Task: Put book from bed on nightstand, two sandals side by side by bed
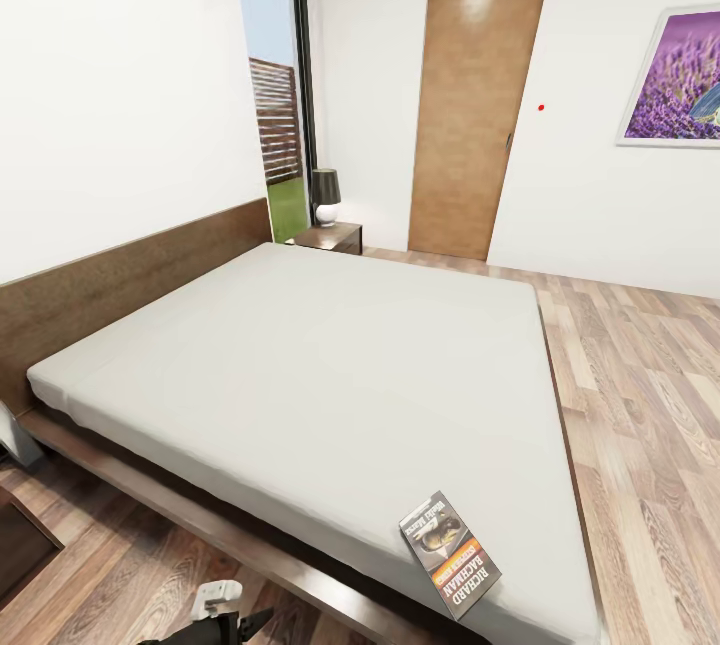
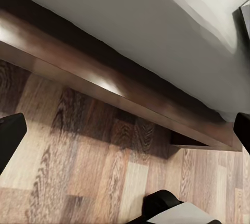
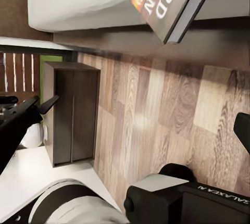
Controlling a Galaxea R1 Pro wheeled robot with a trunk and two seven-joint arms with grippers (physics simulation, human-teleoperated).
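Black gripper fingers; white-grey housing (white lettering on black).

Bed: white mattress on dark wood frame, wood-plank floor around it. Book lies flat on mattress near corner, just beyond right pincer. Rest of mattress bare.

Book on the bed's near corner; nightstand beyond its far corner.

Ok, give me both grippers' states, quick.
Left gripper: open, fingers wide apart over the floor beside the bed, holding nothing.
Right gripper: open, empty; the book lies ahead on the mattress.
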